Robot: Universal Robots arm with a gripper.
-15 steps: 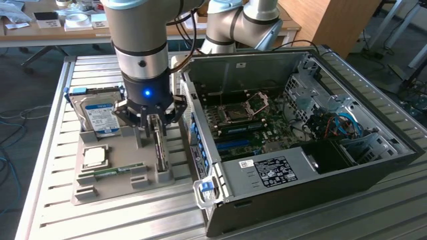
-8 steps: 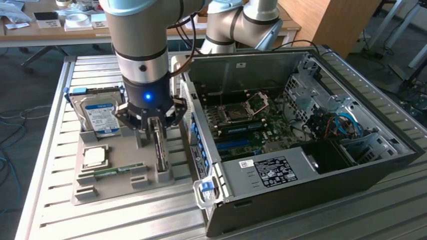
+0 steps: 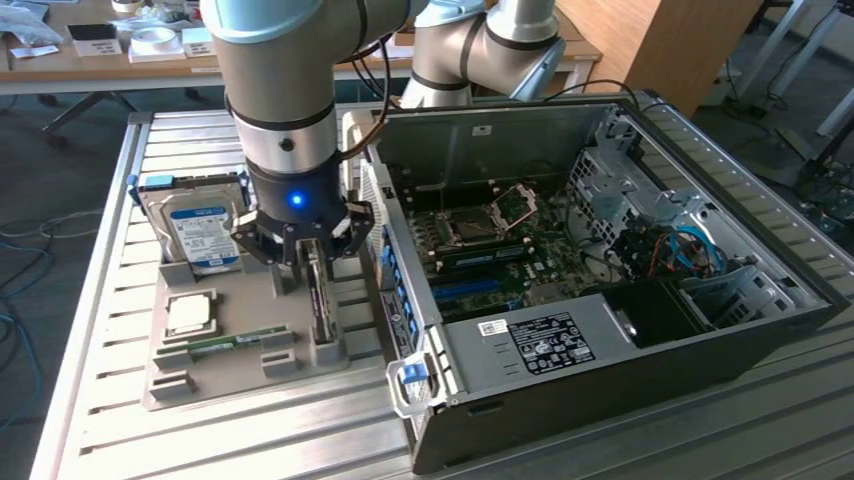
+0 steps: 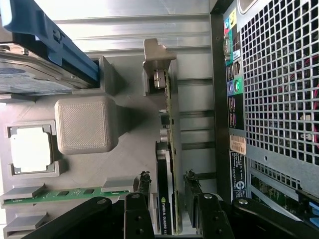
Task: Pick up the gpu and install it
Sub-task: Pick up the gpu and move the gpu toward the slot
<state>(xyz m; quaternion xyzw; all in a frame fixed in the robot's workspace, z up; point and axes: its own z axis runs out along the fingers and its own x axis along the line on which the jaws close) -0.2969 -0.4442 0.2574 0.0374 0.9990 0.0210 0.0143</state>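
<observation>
GPU (image 4: 171,129): thin dark card, green board edge, black fan shroud with NVIDIA Quadro label on one face, silver bracket at one end. Stands upright on long edge in slot of grey holder tray (image 4: 132,144), just beside rear of open computer case (image 4: 279,74). Seated in holder, not lifted. Gripper (image 4: 167,175) straddles it, one finger each side, small gaps, not touching.

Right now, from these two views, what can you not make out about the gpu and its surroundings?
Fan face of the gpu: the card stands edge-on in the wrist view; the gripper covers its top in the exterior view.
The hard drive: cut off by the wrist view's edge.
Slots of the motherboard: too small in the exterior view.
</observation>
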